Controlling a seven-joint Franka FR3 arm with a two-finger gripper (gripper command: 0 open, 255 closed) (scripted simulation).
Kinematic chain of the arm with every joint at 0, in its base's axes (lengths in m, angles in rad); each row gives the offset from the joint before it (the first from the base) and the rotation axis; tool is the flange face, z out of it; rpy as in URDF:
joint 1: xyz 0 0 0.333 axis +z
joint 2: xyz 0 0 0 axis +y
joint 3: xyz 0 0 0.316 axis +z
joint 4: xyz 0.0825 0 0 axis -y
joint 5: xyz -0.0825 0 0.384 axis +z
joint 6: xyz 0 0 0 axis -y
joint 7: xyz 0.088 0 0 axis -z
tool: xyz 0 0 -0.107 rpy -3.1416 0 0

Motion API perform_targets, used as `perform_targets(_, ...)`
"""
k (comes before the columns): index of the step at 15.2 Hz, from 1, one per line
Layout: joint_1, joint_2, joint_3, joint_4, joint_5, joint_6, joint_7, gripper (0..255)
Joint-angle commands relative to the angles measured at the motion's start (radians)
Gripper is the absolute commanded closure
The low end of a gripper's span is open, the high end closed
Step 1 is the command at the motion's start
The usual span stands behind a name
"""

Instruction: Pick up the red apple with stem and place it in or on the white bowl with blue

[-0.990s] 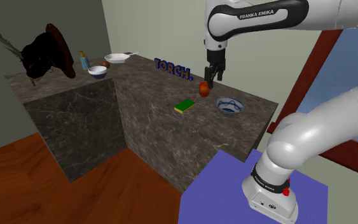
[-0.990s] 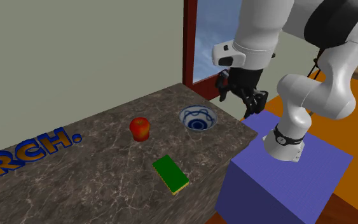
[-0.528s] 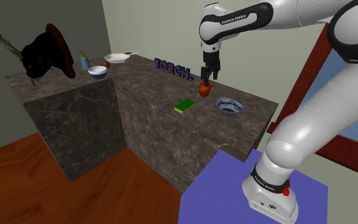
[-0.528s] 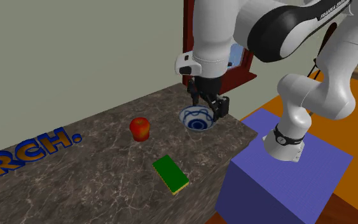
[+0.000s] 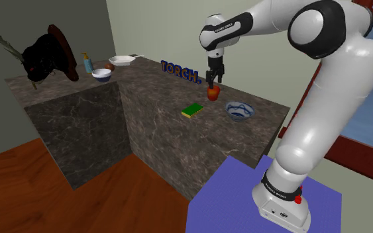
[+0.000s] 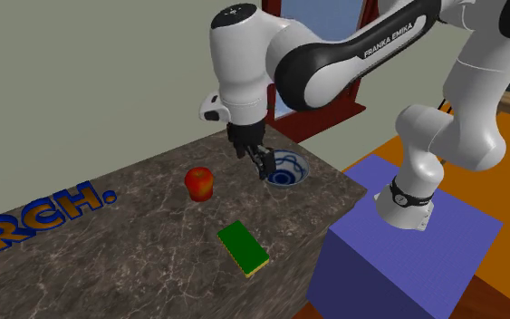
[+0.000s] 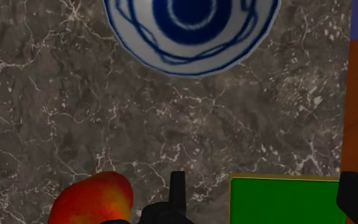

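A red apple (image 5: 213, 93) (image 6: 199, 183) (image 7: 91, 200) stands on the dark marble counter (image 5: 152, 116), with a white bowl with blue pattern (image 5: 239, 110) (image 6: 282, 169) (image 7: 190, 32) a short way beside it. My black gripper (image 5: 213, 78) (image 6: 260, 161) (image 7: 266, 203) hangs open above the counter, over the gap between apple and bowl, holding nothing. From the wrist camera, the apple lies just outside one finger (image 7: 177, 191), and the bowl is farther ahead.
A green sponge (image 5: 193, 110) (image 6: 243, 247) (image 7: 285, 200) lies near the apple toward the counter's front edge. Blue TORCH letters (image 5: 180, 71) (image 6: 35, 222) stand behind. Another bowl (image 5: 101, 74), a plate (image 5: 122, 60) and a bottle (image 5: 86, 63) sit far left. The purple stand (image 5: 264, 198) is below.
The arm has swung from beyond the counter's edge across the bowl to hover beside the apple. Apple, bowl and sponge have not moved.
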Motion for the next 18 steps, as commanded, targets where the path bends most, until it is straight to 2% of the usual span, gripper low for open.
perform_targets(1,-0.016,0.090,-0.015,0.081,0.026,0.005,-0.037,0)
perform_targets(9,-0.112,0.428,-0.032,0.437,0.132,-0.034,-0.151,0)
perform_targets(15,-0.215,0.722,-0.017,0.830,0.200,-0.148,-0.201,0)
perform_targets(18,-0.213,0.718,-0.016,0.784,0.199,-0.105,-0.201,0)
